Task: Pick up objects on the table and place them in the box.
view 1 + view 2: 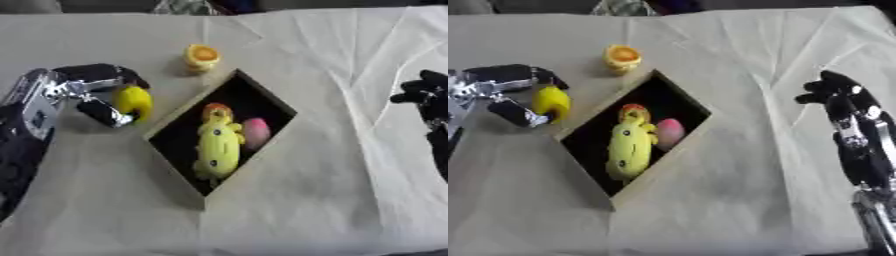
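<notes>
Three soft toys already lie in your dark open cardboard box point(271, 95): a long yellow plush point(217, 150), a pink one, an orange-topped one. Your left hand point(92, 92) curls round a smooth yellow rounded toy point(135, 101) just left of the box; a small orange-and-yellow cup-shaped piece point(201, 57) waits beyond it. Your right hand point(837, 95) idles at the right, fingers curled, empty.

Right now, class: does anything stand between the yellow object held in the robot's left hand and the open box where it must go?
Nothing visible does. The left hand is curled round the yellow object just left of the box, with only bare cloth between them. Inside, a yellow plush toy and a pink item lie, leaving dark floor free.
</notes>
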You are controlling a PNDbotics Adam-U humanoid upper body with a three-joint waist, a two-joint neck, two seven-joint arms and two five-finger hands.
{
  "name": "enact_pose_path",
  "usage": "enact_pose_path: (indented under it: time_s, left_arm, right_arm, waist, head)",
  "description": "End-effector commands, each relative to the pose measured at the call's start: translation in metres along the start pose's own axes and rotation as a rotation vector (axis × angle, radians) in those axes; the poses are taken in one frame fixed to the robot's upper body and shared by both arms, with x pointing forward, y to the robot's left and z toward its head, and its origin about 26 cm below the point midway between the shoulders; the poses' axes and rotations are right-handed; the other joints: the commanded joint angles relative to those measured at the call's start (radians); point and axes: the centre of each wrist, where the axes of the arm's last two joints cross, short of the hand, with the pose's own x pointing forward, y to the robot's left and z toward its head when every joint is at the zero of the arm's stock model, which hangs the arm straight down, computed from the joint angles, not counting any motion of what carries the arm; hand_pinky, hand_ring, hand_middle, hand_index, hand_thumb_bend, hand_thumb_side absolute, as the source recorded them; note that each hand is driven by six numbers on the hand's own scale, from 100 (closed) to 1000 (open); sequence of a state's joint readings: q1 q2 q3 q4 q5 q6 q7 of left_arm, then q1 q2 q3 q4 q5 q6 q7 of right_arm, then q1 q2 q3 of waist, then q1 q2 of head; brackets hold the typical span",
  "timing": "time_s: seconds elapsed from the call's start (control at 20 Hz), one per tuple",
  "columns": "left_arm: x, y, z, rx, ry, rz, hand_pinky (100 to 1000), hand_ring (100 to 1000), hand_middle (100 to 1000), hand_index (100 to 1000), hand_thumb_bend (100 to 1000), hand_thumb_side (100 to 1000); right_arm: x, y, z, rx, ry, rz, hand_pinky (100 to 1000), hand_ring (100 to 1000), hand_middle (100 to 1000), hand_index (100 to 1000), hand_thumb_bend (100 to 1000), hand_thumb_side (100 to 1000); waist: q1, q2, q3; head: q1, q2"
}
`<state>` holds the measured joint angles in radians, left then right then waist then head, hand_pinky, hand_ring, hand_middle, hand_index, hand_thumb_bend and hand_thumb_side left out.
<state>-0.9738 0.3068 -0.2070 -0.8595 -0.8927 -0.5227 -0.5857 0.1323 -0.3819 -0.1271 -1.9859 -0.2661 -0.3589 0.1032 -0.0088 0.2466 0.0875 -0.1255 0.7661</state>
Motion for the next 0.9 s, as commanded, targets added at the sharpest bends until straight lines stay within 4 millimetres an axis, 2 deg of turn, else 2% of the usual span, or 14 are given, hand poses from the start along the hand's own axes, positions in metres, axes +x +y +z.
enact_pose_path:
  time_s: [0.05, 0.2, 0.3, 0.5, 0.7, 0.9]
  left_arm:
    - [0.004, 0.017, 0.006, -0.067, -0.106, -0.082, 891, 898, 747, 851, 100, 159]
    - [0.014, 0.033, 0.012, 0.004, -0.138, -0.095, 852, 860, 715, 819, 100, 172]
    - [0.027, 0.053, 0.018, 0.104, -0.173, -0.115, 840, 849, 710, 818, 100, 154]
    - [0.072, 0.089, 0.022, 0.288, -0.285, -0.183, 835, 843, 711, 814, 121, 100]
    - [0.112, 0.094, 0.01, 0.342, -0.442, -0.218, 828, 838, 706, 820, 100, 100]
    - [0.126, 0.086, -0.002, 0.285, -0.531, -0.207, 816, 831, 700, 815, 100, 108]
  right_arm:
    - [0.004, 0.0, -0.003, 0.011, -0.01, 0.007, 1000, 697, 711, 860, 100, 642]
    - [0.004, -0.001, -0.002, 0.011, -0.011, 0.01, 1000, 698, 711, 859, 100, 638]
    - [0.004, -0.002, -0.001, 0.012, -0.019, 0.012, 1000, 698, 711, 859, 100, 632]
    - [0.006, -0.005, -0.001, 0.008, -0.043, 0.013, 1000, 700, 712, 859, 100, 623]
    - [0.006, -0.007, -0.002, 0.013, -0.055, 0.004, 1000, 700, 712, 859, 100, 622]
    - [0.006, -0.007, -0.002, 0.016, -0.047, -0.004, 1000, 700, 712, 859, 100, 626]
  waist:
    - [0.009, -0.016, 0.001]
    - [0.007, -0.018, 0.004]
    - [0.006, -0.02, 0.006]
    - [0.002, -0.025, 0.011]
    - [0.0, -0.029, 0.014]
    - [0.0, -0.031, 0.013]
  head:
    - [-0.002, 0.004]
    - [-0.006, 0.004]
    - [-0.011, 0.004]
    - [0.006, 0.004]
    - [0.022, 0.004]
    - [0.025, 0.004]
